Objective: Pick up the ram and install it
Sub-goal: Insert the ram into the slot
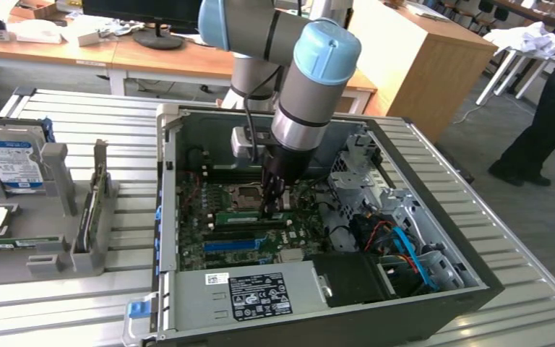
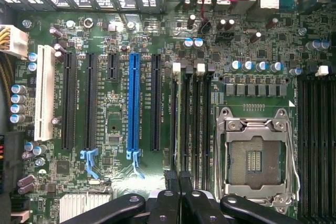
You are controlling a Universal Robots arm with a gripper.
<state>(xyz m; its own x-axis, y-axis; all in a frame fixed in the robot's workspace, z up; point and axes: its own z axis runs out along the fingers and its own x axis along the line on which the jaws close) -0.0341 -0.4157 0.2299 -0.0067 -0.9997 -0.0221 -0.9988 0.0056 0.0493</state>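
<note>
The ram [image 2: 180, 124] is a thin green stick seen edge-on, standing in a black memory slot between white latches next to the CPU socket [image 2: 254, 156]. In the exterior view the ram [image 1: 248, 215] lies low across the motherboard [image 1: 210, 238] inside the open computer case [image 1: 432, 289]. My gripper [image 1: 275, 208] reaches straight down into the case onto the stick's end nearer the exterior view's right. In the wrist view the black fingers [image 2: 170, 182] stand close together on the ram's top edge, with my gripper [image 2: 178, 179] shut on it.
A long blue slot [image 2: 134, 103] and black expansion slots run parallel beside the memory slots. The power supply [image 1: 248, 293] and cables fill the case's near side. On the exterior view's left a grey fixture [image 1: 56, 246] holds a hard drive [image 1: 12, 163]. A person [image 1: 548, 123] stands at far right.
</note>
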